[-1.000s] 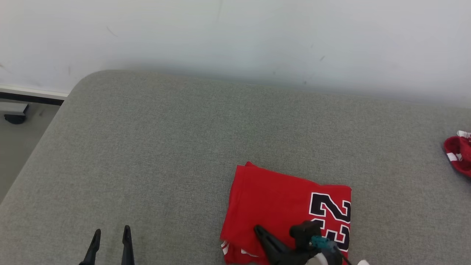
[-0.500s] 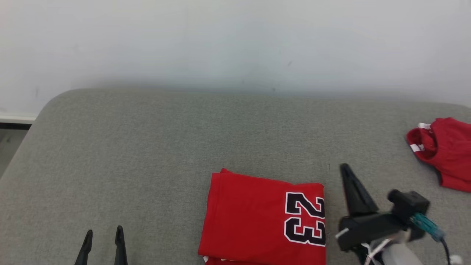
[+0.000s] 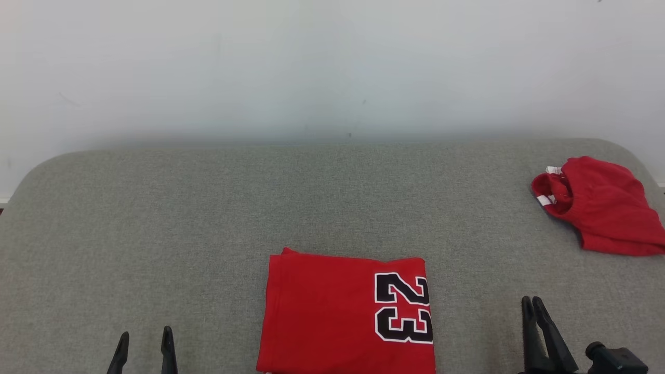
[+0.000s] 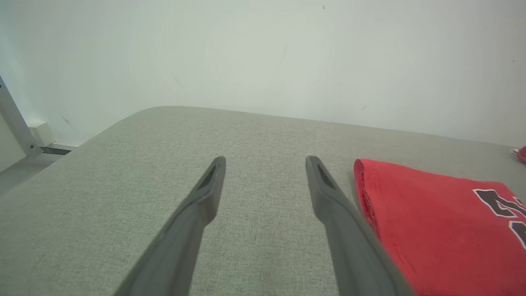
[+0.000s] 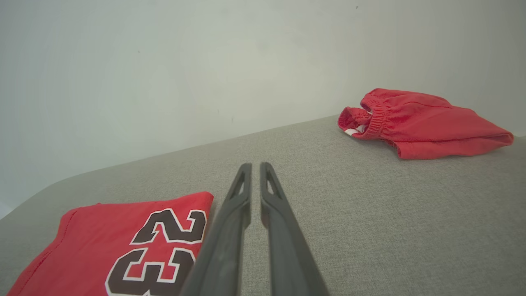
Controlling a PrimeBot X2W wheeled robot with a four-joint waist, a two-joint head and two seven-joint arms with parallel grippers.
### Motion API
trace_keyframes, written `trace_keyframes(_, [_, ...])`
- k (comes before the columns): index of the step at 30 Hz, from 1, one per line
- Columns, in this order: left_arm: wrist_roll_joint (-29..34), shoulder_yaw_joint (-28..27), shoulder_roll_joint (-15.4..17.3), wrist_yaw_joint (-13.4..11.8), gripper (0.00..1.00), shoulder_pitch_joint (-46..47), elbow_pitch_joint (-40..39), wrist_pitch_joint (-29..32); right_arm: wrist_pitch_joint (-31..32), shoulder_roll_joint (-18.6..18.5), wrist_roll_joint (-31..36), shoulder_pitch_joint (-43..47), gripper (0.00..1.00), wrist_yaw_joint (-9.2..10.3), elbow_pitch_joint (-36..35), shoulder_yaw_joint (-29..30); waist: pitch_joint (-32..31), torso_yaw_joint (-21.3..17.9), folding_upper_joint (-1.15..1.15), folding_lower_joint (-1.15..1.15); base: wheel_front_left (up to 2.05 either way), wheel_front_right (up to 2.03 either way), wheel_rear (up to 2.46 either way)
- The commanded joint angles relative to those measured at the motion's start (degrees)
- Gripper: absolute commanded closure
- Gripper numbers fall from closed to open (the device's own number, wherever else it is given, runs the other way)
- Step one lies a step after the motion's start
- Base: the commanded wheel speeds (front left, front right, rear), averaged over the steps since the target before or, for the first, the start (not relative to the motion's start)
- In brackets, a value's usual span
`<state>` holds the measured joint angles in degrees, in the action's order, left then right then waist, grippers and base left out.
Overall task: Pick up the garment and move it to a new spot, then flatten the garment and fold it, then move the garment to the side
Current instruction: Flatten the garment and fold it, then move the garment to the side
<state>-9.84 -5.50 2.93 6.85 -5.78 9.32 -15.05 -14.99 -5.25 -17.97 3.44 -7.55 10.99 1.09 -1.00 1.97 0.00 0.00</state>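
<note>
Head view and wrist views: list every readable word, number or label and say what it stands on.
"23": black with a white outline, on the folded red shirt.
Small red garment: white patches at its band, nothing readable on them.

the garment (image 3: 332, 311) runs off the head view's bottom edge; its number (image 4: 499, 201) is cut by the left wrist view's right edge. left pincer (image 3: 145, 335) and right pincer (image 3: 531, 302) are cut off low in the head view, red shorts (image 3: 605, 208) at its right.
</note>
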Motion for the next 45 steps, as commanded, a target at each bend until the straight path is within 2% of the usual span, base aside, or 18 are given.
trace_keyframes(1, [0.11, 0.20, -0.08, 0.08, 0.00, -0.56, -0.01, -0.14, -0.24, 0.41, 0.83, 1.03, 0.00, 0.13, -0.17, -0.68, -0.22, -0.37, 0.00, 0.00, 0.00, 0.00, 0.00])
trace_keyframes(10, [1.61, 1.24, -0.11, 0.41, 0.00, -0.87, -0.52, -0.14, -0.24, 1.10, 2.78, 2.64, 0.00, 0.13, 0.72, -3.12, -0.60, -0.32, 0.00, 0.00, 0.00, 0.00, 0.00])
trace_keyframes(24, [3.50, 4.57, 0.98, 0.56, 0.00, -2.72, -1.14, -0.14, -0.24, 2.25, 3.80, 2.03, 0.00, 0.13, 3.13, -2.51, -0.78, 1.01, 0.00, 0.00, 0.00, 0.00, 0.00])
trace_keyframes(45, [2.72, 3.98, 1.06, 0.59, 0.00, -3.66, -1.19, -0.14, -0.24, 2.43, 3.74, 1.99, 0.00, 0.13, 4.00, -2.93, -0.75, 0.72, 0.00, 0.00, 0.00, 0.00, 0.00])
